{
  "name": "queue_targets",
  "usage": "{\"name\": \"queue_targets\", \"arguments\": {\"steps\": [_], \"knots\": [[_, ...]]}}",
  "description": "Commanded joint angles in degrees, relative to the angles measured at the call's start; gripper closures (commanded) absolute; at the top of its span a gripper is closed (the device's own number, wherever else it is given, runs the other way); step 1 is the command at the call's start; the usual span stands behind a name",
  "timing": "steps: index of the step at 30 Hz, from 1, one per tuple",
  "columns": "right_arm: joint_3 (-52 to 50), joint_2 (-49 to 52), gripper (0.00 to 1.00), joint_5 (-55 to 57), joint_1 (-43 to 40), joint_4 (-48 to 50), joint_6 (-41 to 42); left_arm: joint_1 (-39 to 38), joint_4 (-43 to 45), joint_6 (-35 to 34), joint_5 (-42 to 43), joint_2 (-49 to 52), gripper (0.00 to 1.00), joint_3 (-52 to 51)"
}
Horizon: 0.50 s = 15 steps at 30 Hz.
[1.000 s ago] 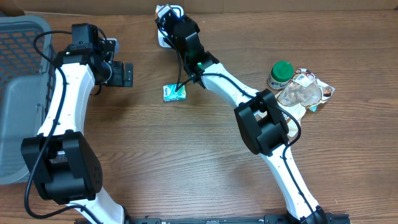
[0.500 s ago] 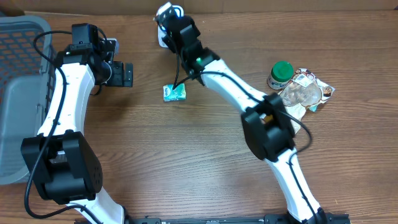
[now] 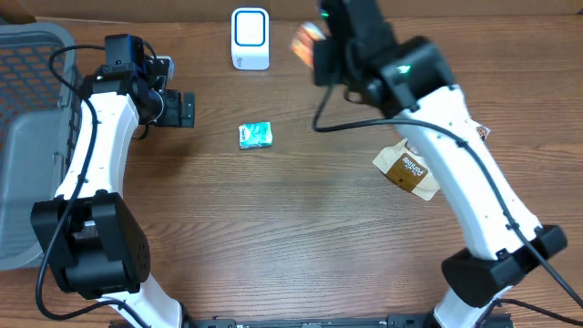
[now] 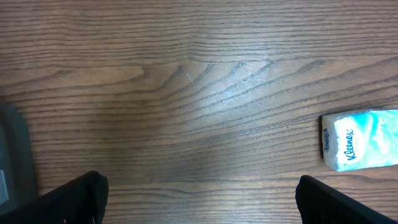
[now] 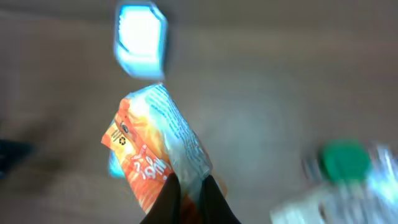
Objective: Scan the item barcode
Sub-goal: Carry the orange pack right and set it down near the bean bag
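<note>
Right gripper (image 5: 189, 194) pinches an orange packet (image 5: 146, 146); left gripper (image 4: 200, 200) gapes wide, apart from the grey basket (image 3: 27, 137).

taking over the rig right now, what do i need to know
Left gripper: open, empty, between the grey plastic basket and the teal and white tissue pack on the table.
Right gripper: shut on the orange and white foil packet, held up beside the white, blue-lit scanner.
Brown pouch lies on the table.
Done: packet picked up.
Left: set the packet down on the table. Whether it has scanned, I cannot tell.
</note>
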Motion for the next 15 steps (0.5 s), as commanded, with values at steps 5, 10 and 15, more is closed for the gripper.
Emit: {"name": "queue_targets", "arguments": {"steps": [5,10,15], "knots": [[-8.13,2.69,0.96,-6.01,-4.50,-5.88,6.32,0.09,0.09,0.66,0.63,-0.44,0.00,0.52],[-18.38,3.74,0.96,-6.05,-6.19,-0.48,7.76,0.09,0.09,0.66,0.63,-0.44,0.00,0.55],[-27.61,3.74,0.96,-8.87,-8.00,7.34,8.46,0.09,0.11,0.66,0.63,-0.44,0.00,0.52]]}}
